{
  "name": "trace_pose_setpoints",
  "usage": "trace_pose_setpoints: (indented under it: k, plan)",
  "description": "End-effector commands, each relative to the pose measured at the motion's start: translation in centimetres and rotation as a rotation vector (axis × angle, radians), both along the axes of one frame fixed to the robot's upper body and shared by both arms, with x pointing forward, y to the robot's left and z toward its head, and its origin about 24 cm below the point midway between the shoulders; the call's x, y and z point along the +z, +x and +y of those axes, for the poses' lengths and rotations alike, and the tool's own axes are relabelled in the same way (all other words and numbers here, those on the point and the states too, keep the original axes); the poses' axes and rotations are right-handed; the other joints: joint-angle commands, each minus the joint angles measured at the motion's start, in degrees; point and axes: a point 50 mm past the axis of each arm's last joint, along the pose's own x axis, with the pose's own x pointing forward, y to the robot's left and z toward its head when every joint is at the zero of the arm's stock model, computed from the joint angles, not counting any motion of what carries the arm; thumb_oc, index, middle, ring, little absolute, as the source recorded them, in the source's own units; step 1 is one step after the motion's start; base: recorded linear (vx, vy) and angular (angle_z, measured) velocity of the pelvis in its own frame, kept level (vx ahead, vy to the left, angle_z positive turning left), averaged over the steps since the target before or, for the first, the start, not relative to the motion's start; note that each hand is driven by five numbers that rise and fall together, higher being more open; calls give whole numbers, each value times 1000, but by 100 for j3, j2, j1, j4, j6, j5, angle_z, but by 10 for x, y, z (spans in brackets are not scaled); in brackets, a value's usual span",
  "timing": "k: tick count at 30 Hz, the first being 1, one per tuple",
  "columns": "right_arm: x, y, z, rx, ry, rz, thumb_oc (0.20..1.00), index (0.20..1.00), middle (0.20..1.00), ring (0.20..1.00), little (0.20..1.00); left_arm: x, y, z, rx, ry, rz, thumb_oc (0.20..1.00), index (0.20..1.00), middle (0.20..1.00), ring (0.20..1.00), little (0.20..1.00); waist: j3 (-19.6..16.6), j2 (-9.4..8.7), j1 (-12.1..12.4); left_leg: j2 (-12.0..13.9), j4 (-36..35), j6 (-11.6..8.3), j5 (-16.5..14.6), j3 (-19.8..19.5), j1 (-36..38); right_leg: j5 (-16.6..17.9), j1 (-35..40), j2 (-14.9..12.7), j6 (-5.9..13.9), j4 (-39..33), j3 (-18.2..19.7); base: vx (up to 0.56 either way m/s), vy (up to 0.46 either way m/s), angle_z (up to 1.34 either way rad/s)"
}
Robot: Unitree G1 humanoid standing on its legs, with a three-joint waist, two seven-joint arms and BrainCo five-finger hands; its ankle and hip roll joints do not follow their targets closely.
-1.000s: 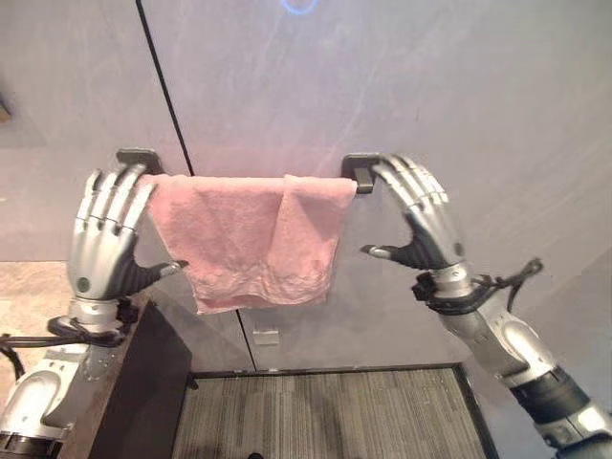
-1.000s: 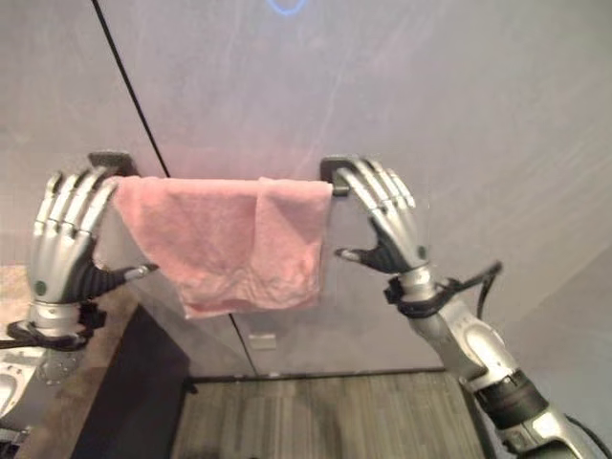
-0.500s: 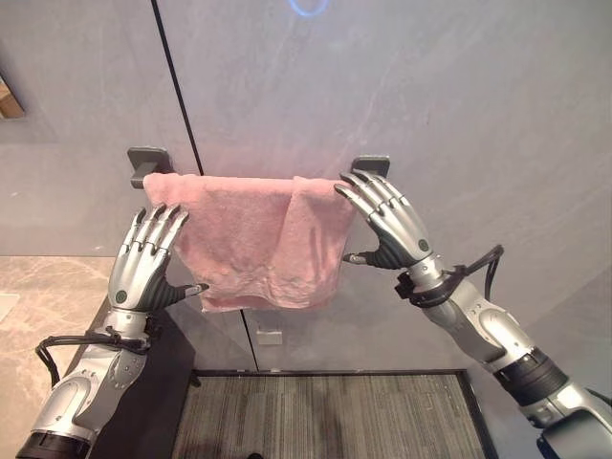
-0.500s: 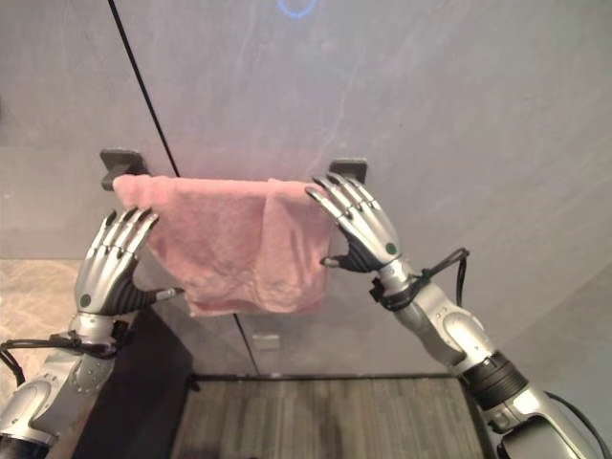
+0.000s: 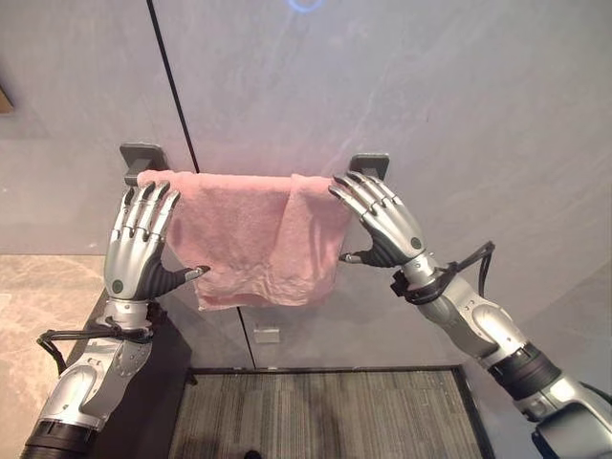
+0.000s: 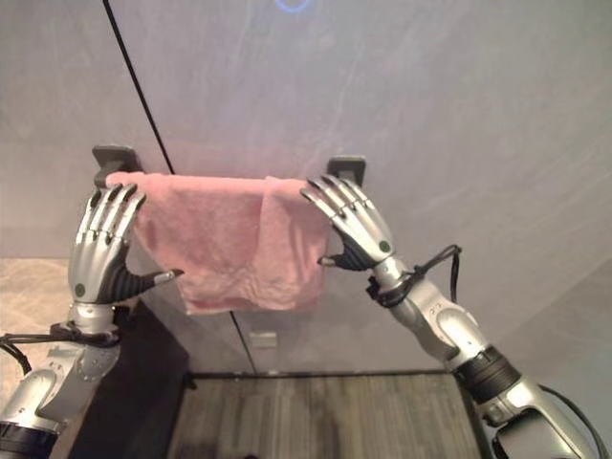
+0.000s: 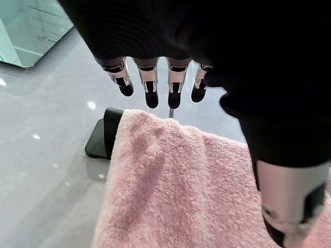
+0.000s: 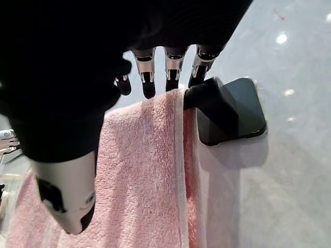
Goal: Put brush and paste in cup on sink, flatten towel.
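Head views: pink towel [image 5: 253,234] draped bunched over a wall rail, left hand [image 5: 134,251] and right hand [image 5: 387,225] flat-fingered at its two ends, wrist views: dark brackets [image 8: 227,111] behind outstretched fingertips [image 7: 151,98].

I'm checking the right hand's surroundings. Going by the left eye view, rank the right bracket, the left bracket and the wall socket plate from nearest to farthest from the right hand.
1. Right bracket, just above the right hand.
2. Wall socket plate, below the pink towel.
3. Left bracket, at the rail's far end.
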Motion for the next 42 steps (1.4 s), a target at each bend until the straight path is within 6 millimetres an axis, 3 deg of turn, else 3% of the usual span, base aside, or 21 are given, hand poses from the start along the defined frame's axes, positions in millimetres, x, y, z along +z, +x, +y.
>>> trace_pose_setpoints:
  k: [1, 6, 10, 19, 22, 32, 42]
  plan:
    - [25, 7, 14, 46, -66, -90, 1000, 1000, 1000, 1000, 1000, 35, 10, -4, -29, 20, -150, 1000, 1000, 1000, 1000, 1000, 9, -76, 30, -9, 63, -82, -234, -125, 50, 318, 104, -583, 448, 85, -99, 0, 0, 0]
    - [32, 8, 20, 72, -164, -104, 1000, 1000, 1000, 1000, 1000, 44, 13, -2, -33, 38, -146, 1000, 1000, 1000, 1000, 1000, 20, -84, -10, 0, 63, -87, -236, -115, 60, 307, 92, -548, 438, 94, -67, 0, 0, 0]
    - [41, 9, 32, 123, -212, -104, 1000, 1000, 1000, 1000, 1000, 67, 19, 1, -27, 111, -183, 1000, 1000, 1000, 1000, 1000, 16, -104, -57, 13, 63, -98, -249, -80, 71, 311, 68, -535, 437, 104, -33, 12, 7, -3]
    - [33, 14, 30, 100, -217, -37, 1000, 1000, 1000, 1000, 1000, 83, 24, -5, -55, 137, -193, 1000, 1000, 1000, 1000, 1000, 31, -110, -149, -2, 63, -88, -273, -37, 89, 335, 39, -524, 452, 98, 20, 5, 14, -4]
    - [31, 15, 28, 88, -219, -26, 1000, 1000, 1000, 1000, 1000, 80, 25, -5, -54, 144, -171, 1000, 1000, 1000, 1000, 1000, 45, -119, -145, -6, 63, -83, -273, -25, 73, 356, 1, -531, 459, 94, 42, -4, 23, -8]
    - [31, 16, 7, -6, -138, 22, 1000, 1000, 1000, 1000, 1000, 31, 12, 12, 22, -17, 95, 1000, 1000, 1000, 1000, 1000, 72, -123, -91, -23, 63, -4, -353, 68, 100, 356, -84, -525, 448, 84, 176, 14, 15, -6]
    - [23, 18, 9, -24, -97, 92, 1000, 1000, 1000, 1000, 1000, 8, 10, 30, 120, -80, 254, 1000, 1000, 1000, 1000, 1000, -34, -108, -96, -17, 63, 36, -446, 250, 397, 272, 56, -479, 417, 80, 319, 33, 15, -9]
